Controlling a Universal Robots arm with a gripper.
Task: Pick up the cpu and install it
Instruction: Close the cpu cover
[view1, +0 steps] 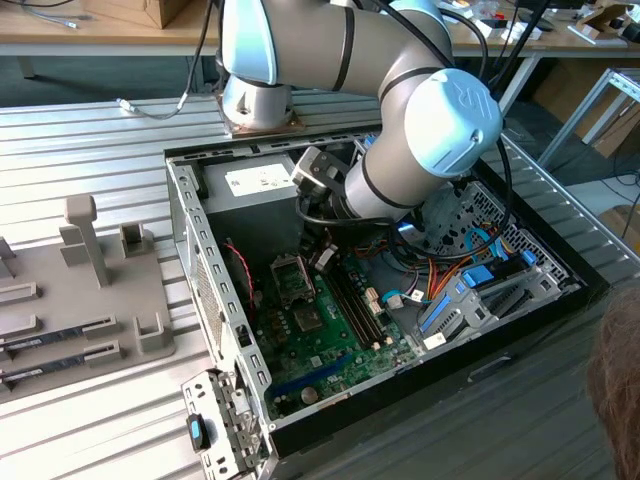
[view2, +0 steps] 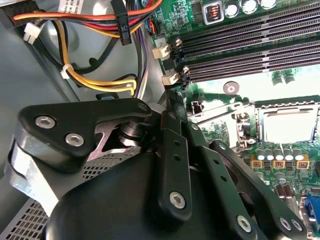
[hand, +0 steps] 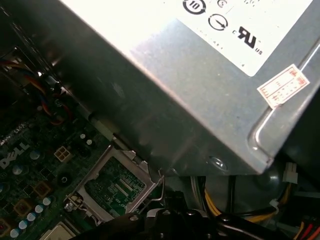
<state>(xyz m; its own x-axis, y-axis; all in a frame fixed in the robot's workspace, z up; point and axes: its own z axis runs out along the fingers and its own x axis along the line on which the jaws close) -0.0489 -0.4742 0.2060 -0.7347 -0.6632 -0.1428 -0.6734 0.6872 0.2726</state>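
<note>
The cpu is a pale silvery square lying flat in the motherboard socket, with the metal load plate swung up beside it. In the first wrist view the raised load plate frames the green board, and a pale corner of the cpu lies beyond it. My gripper has its black fingers pressed together with nothing between them, and its tips hang just beside the load plate's free end. In the exterior view the gripper is down inside the open computer case, right next to the socket.
The grey power supply box stands close beside the gripper. Bundled coloured cables and the memory slots flank the socket. A grey fixture holding dark memory sticks lies at the exterior view's left. A person's head is at its right edge.
</note>
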